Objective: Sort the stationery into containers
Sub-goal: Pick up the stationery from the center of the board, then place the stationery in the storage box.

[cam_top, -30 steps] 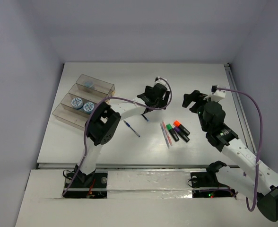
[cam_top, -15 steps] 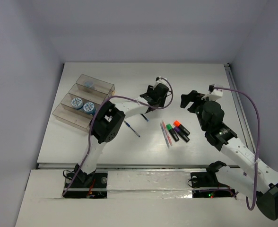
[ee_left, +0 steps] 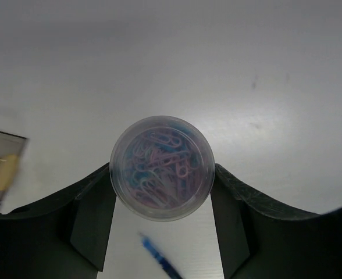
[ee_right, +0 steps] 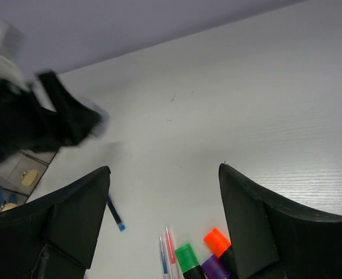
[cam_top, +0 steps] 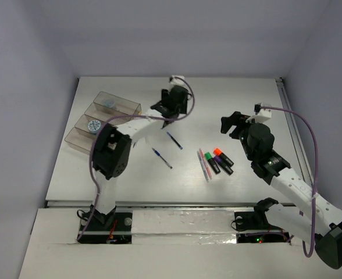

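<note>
Left gripper (ee_left: pixel 162 174) pinches a round clip tub (ee_left: pixel 162 157) across its sides, apparently raised over the table (cam_top: pixel 246 93) for carriage to the containers (cam_top: pixel 81 141). Right gripper (ee_right: pixel 162 174) stands spread above the markers (ee_right: pixel 186 257), unloaded.

You are in a robotics lab test cell. A bare white table (cam_top: pixel 246 99) is boxed in by plain pale walls (cam_top: pixel 177 40). The left arm (cam_top: pixel 110 154) and right arm (cam_top: pixel 287 180) are mounted on a white base board (cam_top: pixel 177 224) along its near edge.
</note>
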Robot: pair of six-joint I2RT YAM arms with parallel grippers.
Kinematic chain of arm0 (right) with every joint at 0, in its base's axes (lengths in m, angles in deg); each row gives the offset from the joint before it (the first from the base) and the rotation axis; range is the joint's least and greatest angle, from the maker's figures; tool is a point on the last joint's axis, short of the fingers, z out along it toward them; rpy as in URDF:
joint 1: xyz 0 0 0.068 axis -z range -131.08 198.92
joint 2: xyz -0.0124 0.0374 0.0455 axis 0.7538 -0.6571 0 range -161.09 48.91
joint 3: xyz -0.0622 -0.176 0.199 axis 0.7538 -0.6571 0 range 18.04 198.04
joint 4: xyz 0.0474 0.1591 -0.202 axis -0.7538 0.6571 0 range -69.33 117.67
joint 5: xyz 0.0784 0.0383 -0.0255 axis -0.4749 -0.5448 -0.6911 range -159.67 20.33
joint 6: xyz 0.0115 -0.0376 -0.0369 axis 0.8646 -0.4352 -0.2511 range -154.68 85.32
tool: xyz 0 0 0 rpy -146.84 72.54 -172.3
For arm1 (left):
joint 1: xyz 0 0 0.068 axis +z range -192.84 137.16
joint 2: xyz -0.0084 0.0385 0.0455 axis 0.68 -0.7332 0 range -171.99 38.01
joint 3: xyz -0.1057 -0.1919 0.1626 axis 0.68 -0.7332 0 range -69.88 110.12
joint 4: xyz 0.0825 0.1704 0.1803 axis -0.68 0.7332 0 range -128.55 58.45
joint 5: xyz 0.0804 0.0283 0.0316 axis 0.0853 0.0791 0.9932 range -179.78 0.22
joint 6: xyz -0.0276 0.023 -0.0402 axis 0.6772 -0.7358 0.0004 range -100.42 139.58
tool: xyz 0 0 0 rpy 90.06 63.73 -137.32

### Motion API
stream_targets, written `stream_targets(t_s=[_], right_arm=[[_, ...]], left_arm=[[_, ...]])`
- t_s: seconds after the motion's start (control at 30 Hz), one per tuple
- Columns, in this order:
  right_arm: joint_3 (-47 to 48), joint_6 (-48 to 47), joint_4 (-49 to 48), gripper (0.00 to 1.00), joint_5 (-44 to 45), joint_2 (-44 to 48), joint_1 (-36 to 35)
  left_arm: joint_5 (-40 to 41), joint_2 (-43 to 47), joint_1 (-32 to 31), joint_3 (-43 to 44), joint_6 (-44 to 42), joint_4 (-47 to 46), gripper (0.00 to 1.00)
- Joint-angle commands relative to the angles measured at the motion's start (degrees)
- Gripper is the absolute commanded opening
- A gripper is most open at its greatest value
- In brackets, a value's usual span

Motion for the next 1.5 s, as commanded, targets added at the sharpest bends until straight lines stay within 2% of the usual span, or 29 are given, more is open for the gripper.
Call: stream_targets(t_s=[0.0, 0.17, 0.37, 0.67, 1.13, 1.23, 1.33, 1.47], right_arm=[[1.29, -0.63, -2.78, 0.8, -1.2, -0.5, 0.36], [1.47, -0.63, -2.61, 0.8, -1.99, -0.24, 0.36], [1.38, -0.81, -2.87, 0.8, -3.22, -0.06, 0.36], [1.47, -0.81, -2.78, 0.8, -3.05, -0.15, 0.36], [1.56, -0.81, -3.14, 0.8, -4.02, -1.11, 0.36], [1.64, -0.81, -3.22, 0.8, -4.19, -1.38, 0.36], [1.64, -0.81, -3.22, 0.8, -4.37, -1.47, 0.36], [1.73, -0.81, -3.13, 0.8, -4.28, -1.64, 0.36]], left_arm=[[1.64, 12.96, 8.22, -1.79, 3.75, -4.55, 0.25], [-1.27, 20.08, 17.98, -11.45, 10.34, -7.44, 0.26], [0.75, 19.83, 24.58, -15.33, 11.66, -7.36, 0.25], [-1.35, 14.47, 28.62, -15.25, 13.07, -8.07, 0.25], [-3.99, 10.42, 29.16, -15.24, 11.84, -10.7, 0.3], [-3.99, 9.81, 29.16, -14.98, 11.58, -10.53, 0.35], [-3.82, 9.46, 29.16, -15.07, 11.49, -10.44, 0.45], [-3.47, 9.8, 29.16, -15.33, 11.66, -10.18, 0.64]])
